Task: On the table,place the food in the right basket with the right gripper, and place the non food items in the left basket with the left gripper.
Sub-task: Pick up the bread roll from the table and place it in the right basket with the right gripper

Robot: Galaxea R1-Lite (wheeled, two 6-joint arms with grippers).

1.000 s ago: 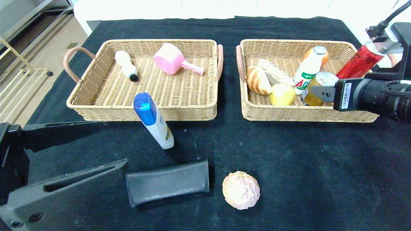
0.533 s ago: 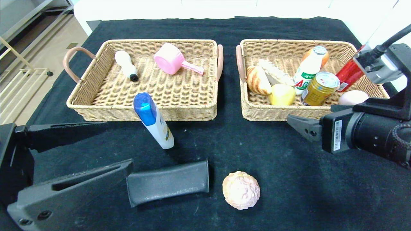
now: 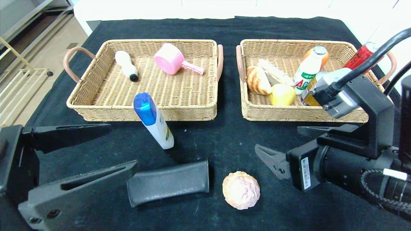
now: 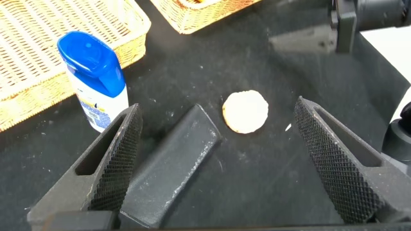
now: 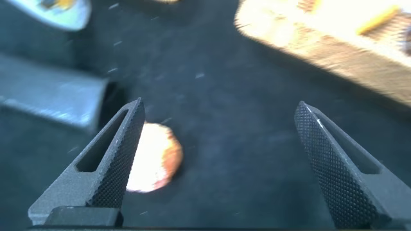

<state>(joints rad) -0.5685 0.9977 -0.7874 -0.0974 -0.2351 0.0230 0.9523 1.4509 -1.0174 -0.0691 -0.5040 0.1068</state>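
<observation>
Right gripper (image 3: pixel 282 146) stands with jaws spread wide and holds nothing, low over the black table (image 3: pixel 224 134) in front of the right basket (image 3: pixel 305 114), just beside the round pink bun (image 3: pixel 241 190) but apart from it. Left gripper (image 3: pixel 120 149) is likewise wide and empty, near the table's front-left edge, with the dark grey pouch (image 3: pixel 167 182) lying just beyond its lower finger. A white bottle with a blue cap (image 3: pixel 153 120) stands tilted in front of the left basket (image 3: pixel 141 112). That basket contains a white brush (image 3: pixel 126 65) and a pink scoop (image 3: pixel 173 61). The right basket contains a bread roll (image 3: pixel 257 80), a yellow fruit (image 3: pixel 282 94), a white drink bottle (image 3: pixel 309 70), a gold can (image 3: pixel 310 93) partly hidden by the arm, and a red can (image 3: pixel 359 57).

Left wrist view: both ridged fingers (image 4: pixel 115 160) stand far apart. Between them lie the pouch (image 4: pixel 173 167) and, farther off, the bun (image 4: pixel 245 111); the bottle (image 4: pixel 93 80) stands beside one finger.

Right wrist view: fingers (image 5: pixel 109 163) stand wide apart. The bun (image 5: pixel 153 158) lies on the cloth close inside one finger, contact not determinable. The pouch's end (image 5: pixel 51 96) shows near it, wicker (image 5: pixel 334 38) beyond.
</observation>
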